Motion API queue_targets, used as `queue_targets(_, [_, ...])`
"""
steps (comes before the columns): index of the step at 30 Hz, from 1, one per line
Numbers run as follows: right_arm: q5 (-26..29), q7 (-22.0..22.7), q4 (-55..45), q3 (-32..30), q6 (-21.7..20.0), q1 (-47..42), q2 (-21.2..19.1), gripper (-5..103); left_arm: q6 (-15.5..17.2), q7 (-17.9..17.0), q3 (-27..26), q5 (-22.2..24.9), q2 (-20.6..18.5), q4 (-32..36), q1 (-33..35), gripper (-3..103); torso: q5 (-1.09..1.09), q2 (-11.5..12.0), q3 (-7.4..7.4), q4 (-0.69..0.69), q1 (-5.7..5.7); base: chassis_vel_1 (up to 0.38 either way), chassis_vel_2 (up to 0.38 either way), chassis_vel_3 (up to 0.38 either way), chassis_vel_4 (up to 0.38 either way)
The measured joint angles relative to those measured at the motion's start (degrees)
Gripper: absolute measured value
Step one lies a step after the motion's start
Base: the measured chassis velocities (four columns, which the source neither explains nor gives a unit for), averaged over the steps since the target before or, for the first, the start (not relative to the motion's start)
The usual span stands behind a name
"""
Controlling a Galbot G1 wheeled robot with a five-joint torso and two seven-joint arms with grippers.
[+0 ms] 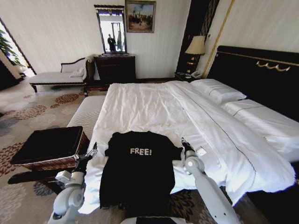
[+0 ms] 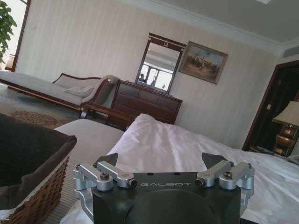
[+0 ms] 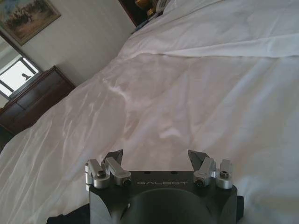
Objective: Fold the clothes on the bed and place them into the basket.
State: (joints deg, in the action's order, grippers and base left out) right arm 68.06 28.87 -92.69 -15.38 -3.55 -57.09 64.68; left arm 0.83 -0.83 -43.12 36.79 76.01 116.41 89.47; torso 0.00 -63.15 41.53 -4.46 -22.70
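While the basket (image 1: 49, 149) stands on a wooden stand beside the bed (image 1: 154, 109), the left claw (image 1: 91, 152) reaches forward at the black T-shirt's (image 1: 139, 172) left sleeve, wide open and empty. The shirt lies flat over the bed's foot. The right claw (image 1: 183, 143), likewise spread and empty, hovers at the right sleeve.

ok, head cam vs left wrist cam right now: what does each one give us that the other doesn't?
Head view alone: the black FREE! T-shirt spread flat on the bed's near edge, the right gripper by its right sleeve, the pillows and the black headboard.

Left wrist view alone: the left gripper from close up, jaws open and empty, and the basket's woven wicker side.

Both: the basket with its black lining, the white duvet, the dresser, the mirror and the painting.
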Motion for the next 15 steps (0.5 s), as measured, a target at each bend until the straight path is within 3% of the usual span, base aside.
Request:
queue_targets(1, [1.6,-0.1,0.8,1.2,-1.2,1.1,-0.6,80,0.0,0.0,0.0,-0.1,0.0,0.2,0.1,100,0.01,0.0,0.00,0.00,0.00,0.000,0.000,0.000,0.000])
queue_targets(2, [2.8,-0.1,1.6,2.3,-2.3,2.1,-1.1,80,0.0,0.0,0.0,-0.1,0.0,0.3,0.2,100,0.01,0.0,0.00,0.00,0.00,0.000,0.000,0.000,0.000])
queue_targets(3, [3.8,-0.1,2.5,3.6,-3.7,3.2,-1.5,90,0.0,0.0,-0.1,-0.1,0.0,0.4,0.4,100,-0.01,0.0,0.00,0.00,0.00,0.000,0.000,0.000,0.000])
queue_targets(6, [3.9,-0.1,4.3,5.3,-5.3,4.5,-1.7,90,0.0,0.0,-0.5,-0.1,0.0,0.4,0.6,100,0.01,0.0,0.00,0.01,0.00,0.000,0.000,0.000,0.000])
queue_targets(7, [3.5,-0.1,5.4,6.3,-5.9,5.2,-1.8,98,0.0,0.0,-0.7,-0.1,0.0,0.4,0.7,100,0.00,0.0,0.00,0.01,0.00,0.000,0.000,0.000,0.000])
queue_targets(8, [2.9,-0.2,6.4,7.0,-6.2,5.8,-1.8,100,0.0,0.0,-0.9,0.0,-0.1,0.4,0.7,100,0.00,0.0,0.00,0.00,0.00,0.000,0.000,0.000,0.000])
queue_targets(15, [0.2,-1.4,9.0,8.8,-6.7,7.0,-2.6,100,-0.3,0.0,-1.1,0.1,0.4,0.2,0.7,100,0.01,0.0,0.00,0.00,0.00,0.000,0.000,0.000,0.000])
